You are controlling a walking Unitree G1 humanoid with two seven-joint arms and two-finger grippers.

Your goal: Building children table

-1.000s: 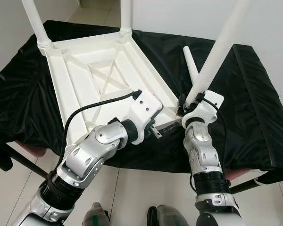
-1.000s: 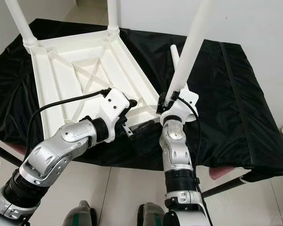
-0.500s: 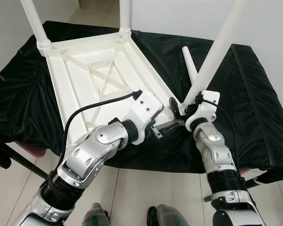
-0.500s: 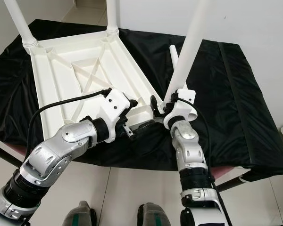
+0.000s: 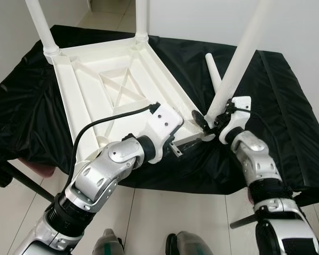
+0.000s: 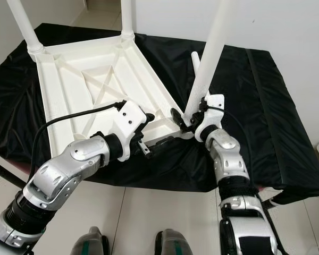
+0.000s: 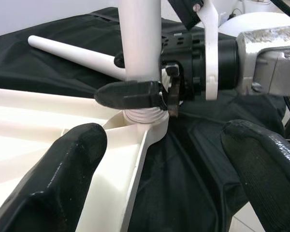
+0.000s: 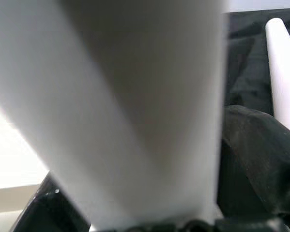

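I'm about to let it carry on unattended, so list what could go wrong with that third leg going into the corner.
1. The leg in the right gripper leans in its corner socket; its thread may cross or jam.
2. The left gripper is open near the tabletop, not holding it, so the top could shift on the black cloth.
3. The spare leg lies close behind and could be knocked.
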